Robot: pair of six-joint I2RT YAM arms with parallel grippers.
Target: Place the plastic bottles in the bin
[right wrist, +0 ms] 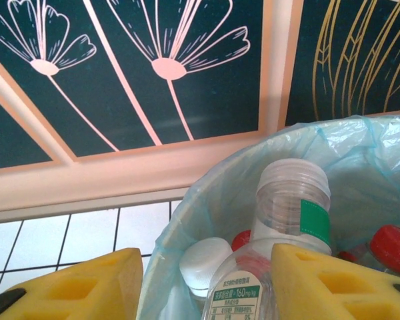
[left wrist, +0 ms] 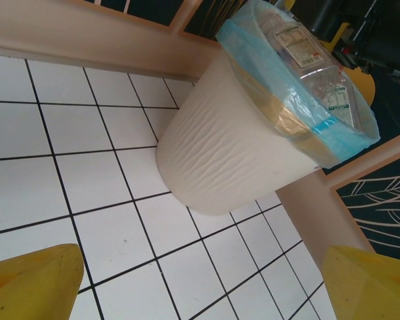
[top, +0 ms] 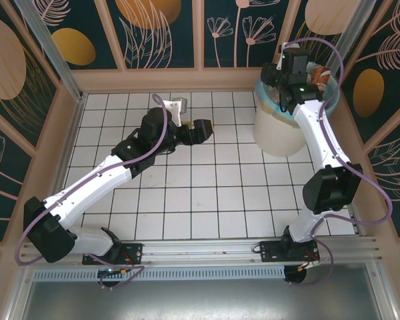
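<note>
Right gripper (right wrist: pixel 207 270) hovers over the bin (top: pixel 275 137), upper right of the top view. Its jaws are part-spread and pinch nothing. The bottles (right wrist: pixel 292 200) sit directly beneath it, inside the blue bag (right wrist: pixel 360 153), and the clear one in the middle stands neck-up. That's the relation that counts: straight down, with the right arm by far the nearer, elbow bent, forearm reaching up the frame's right side. Left gripper (top: pixel 201 129) hangs mid-table, spread wide and empty. It is aimed at the bin off to its right, with its arm stretched high on a diagonal. By the look of it, the job is nearly done.
</note>
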